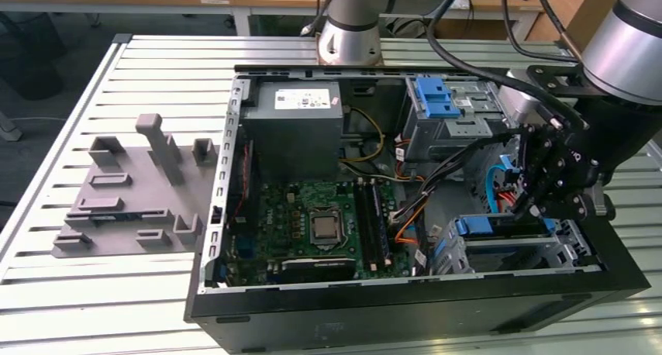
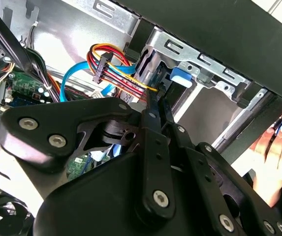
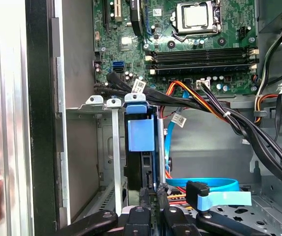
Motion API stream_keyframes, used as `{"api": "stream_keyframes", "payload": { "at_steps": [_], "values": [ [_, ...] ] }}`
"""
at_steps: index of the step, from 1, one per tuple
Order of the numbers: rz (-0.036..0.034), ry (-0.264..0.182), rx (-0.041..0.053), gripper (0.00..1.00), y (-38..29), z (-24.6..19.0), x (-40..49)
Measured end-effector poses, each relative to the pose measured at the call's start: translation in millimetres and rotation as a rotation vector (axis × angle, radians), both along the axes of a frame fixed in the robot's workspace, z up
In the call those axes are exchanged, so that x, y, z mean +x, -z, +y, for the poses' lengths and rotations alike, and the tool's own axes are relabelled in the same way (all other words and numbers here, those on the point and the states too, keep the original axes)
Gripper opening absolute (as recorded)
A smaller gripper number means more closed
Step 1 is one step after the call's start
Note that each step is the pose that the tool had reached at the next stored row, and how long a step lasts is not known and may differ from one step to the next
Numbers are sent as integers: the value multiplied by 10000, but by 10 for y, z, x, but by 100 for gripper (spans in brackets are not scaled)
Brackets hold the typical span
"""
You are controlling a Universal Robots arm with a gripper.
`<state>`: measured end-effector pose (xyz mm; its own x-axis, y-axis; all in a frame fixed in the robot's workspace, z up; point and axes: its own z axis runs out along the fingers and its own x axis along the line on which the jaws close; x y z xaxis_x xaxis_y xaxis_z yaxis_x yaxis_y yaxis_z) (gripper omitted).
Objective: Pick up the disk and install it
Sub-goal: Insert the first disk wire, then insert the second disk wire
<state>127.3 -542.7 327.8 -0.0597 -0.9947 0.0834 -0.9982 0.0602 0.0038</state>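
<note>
The disk (image 1: 488, 225) stands on edge in the lower drive cage (image 1: 563, 242) at the front corner of the open computer case, on the exterior view's right; its blue carrier frame shows on top. In the first wrist view the disk (image 3: 141, 133) sits in the cage slot with its dark body below the blue tab. My gripper (image 1: 522, 208) hangs just above it, and its fingers look nearly shut, with something thin between them. In the second wrist view the gripper (image 2: 155, 96) narrows to a point beside the blue tab of the disk (image 2: 181, 77). In the first wrist view the gripper (image 3: 153, 192) rests at the disk's near end.
A grey holder block (image 1: 135, 192) with upright posts lies on the slatted table at the exterior view's left. An upper drive cage with a blue latch (image 1: 445, 99) stands behind. Cable bundles (image 3: 214, 108) cross by the motherboard (image 1: 321, 223). A person's hand (image 2: 278, 152) is outside the case wall.
</note>
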Motion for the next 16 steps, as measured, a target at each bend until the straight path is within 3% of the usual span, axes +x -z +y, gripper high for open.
{"api": "stream_keyframes", "payload": {
  "at_steps": [7,8,13,16],
  "values": [
    [0,0,8,18,-5,0,0],
    [0,0,13,24,-19,0,0],
    [9,-1,40,24,-133,0,0],
    [11,-1,46,24,-141,0,0]
  ]
}}
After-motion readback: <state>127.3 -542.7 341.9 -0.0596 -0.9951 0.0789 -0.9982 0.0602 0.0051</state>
